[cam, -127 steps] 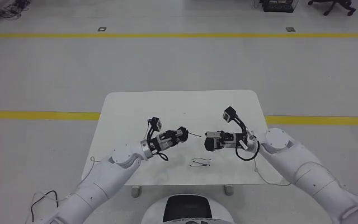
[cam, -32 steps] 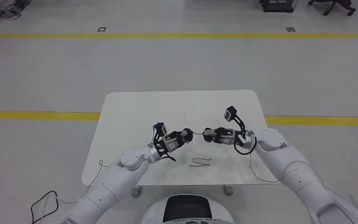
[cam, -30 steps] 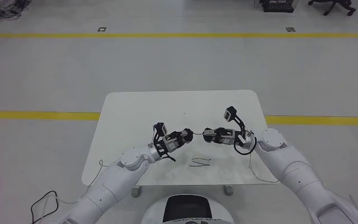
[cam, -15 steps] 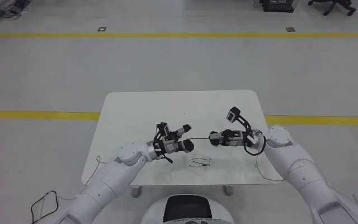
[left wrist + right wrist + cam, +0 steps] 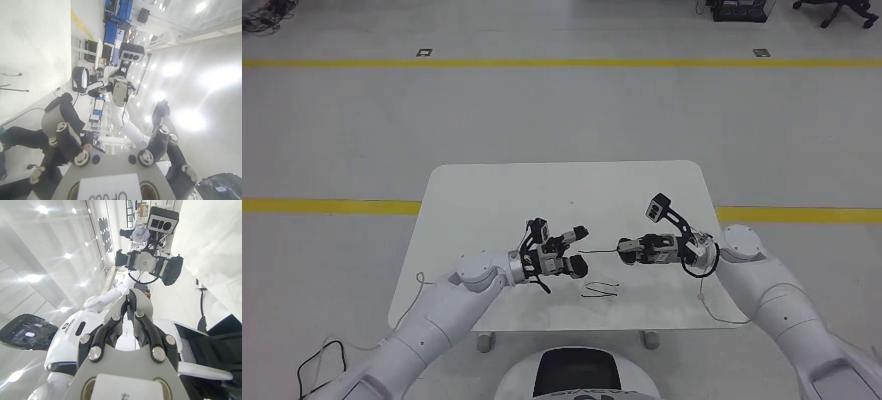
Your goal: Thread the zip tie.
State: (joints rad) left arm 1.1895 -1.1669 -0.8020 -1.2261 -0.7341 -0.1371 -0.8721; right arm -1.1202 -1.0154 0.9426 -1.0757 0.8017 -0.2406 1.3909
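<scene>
Top camera looks down at the table; right wrist camera faces the left claw.

White table with rounded corners, seen from above. Lying flat on it, close to the near edge and slightly right of the middle: a small cluster of loose zip ties, thin, dark, touching or overlapping.
</scene>
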